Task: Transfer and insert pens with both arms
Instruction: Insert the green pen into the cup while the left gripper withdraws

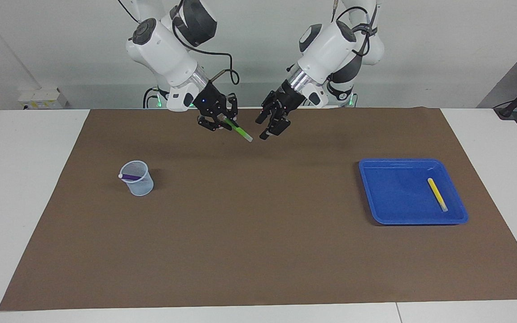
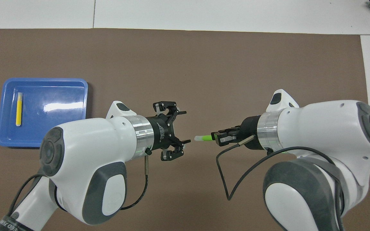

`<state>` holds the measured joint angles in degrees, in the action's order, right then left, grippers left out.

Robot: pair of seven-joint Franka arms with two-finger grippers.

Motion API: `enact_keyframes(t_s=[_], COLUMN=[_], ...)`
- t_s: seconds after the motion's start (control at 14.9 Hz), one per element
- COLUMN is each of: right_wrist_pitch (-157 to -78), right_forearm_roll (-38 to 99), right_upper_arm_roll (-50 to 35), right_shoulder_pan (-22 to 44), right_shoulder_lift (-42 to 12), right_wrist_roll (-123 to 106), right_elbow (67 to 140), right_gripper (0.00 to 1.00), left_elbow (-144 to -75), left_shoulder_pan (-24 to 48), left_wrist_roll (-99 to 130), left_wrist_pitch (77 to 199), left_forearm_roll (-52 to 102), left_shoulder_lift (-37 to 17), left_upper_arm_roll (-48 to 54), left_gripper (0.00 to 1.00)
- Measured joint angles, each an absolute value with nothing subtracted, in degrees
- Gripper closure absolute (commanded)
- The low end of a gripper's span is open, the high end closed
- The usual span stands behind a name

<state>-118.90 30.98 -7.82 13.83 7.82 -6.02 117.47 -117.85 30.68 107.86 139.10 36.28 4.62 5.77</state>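
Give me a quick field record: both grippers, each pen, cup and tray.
left gripper: open, empty, over the mat
right gripper: shut on green pen, over the mat
green pen: held in the air, pale cap end pointing at left gripper
purple pen: in cup
cup: toward right arm's end
yellow pen: lying in tray
tray: toward left arm's end

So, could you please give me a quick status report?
Left pincer open, empty, above the mat. Right pincer shut on green pen. Nothing between it and the cup.
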Motion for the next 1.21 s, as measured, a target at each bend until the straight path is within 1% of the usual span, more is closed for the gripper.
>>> enact_keyframes(t_s=[0.2,0.47,0.6,0.94,1.21], right_wrist_pitch=[-118.0,-115.4,-113.3,-110.3,-110.1], right_forearm_roll=[23.7,14.6,9.9,0.0,-5.3], right_upper_arm_roll=[-7.8,-7.7,-7.6,-7.5,-7.5], right_shoulder_pan=[13.9,12.6,10.5,6.4,2.6], right_shoulder_lift=[7.8,7.9,8.1,9.5,9.7], right_wrist_roll=[-2.5,-0.5,-0.5,-0.5,-2.8], right_elbow=[117.5,117.4,117.3,117.1,117.2], right_gripper=[1.0,1.0,1.0,1.0,1.0], left_elbow=[-117.7,-117.1,-116.5,-115.1,-114.2], left_shoulder_pan=[24.3,10.3,5.4,-1.6,-5.1], left_wrist_roll=[107.8,107.2,107.0,105.7,92.9], left_wrist_pitch=[139.6,139.7,139.7,139.8,136.4], left_forearm_roll=[36.2,36.2,36.1,35.9,33.4], left_shoulder_lift=[4.7,4.7,4.8,4.8,4.9], left_upper_arm_roll=[5.6,5.1,5.0,5.1,5.2], left_gripper=[0.0,0.0,0.0,0.0,0.0])
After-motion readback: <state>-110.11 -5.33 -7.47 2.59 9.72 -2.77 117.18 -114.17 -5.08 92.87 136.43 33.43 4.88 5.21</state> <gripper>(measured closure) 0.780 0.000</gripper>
